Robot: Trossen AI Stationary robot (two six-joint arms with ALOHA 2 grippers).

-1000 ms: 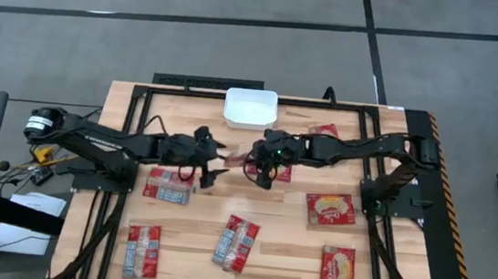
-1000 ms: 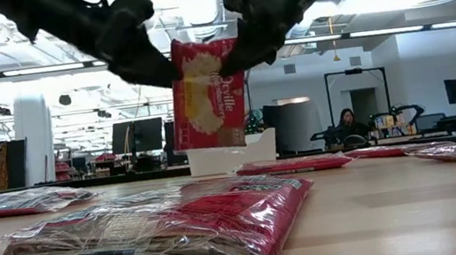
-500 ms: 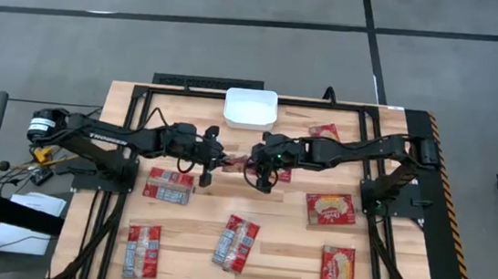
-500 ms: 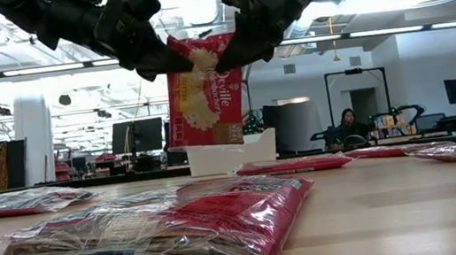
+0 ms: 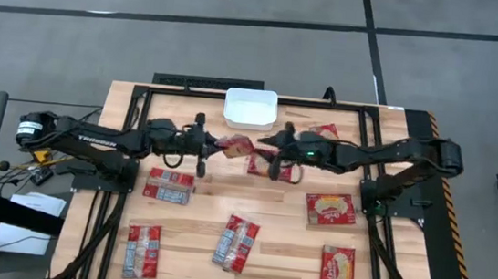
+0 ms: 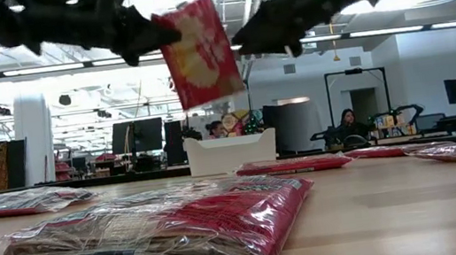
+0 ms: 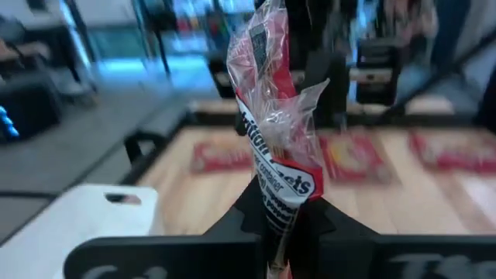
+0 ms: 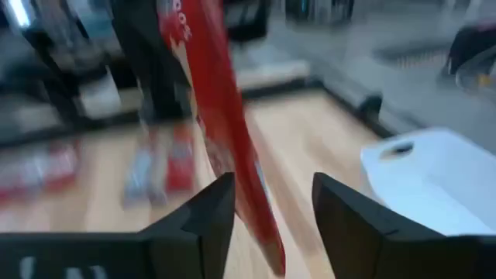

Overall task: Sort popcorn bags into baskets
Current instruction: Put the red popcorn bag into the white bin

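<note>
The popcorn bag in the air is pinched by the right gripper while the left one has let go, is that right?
No, it is the reverse. In the left wrist view the left gripper is shut on the popcorn bag; in the right wrist view the right gripper stands open.

One popcorn bag (image 5: pixel 236 145) is held above the table (image 5: pixel 285 239) in the left gripper (image 5: pixel 218 143), just in front of the basket (image 5: pixel 250 108). The right gripper (image 5: pixel 268 142) is placed just to the right of this bag. The other bags are laid flat on the table around both grippers.
</note>
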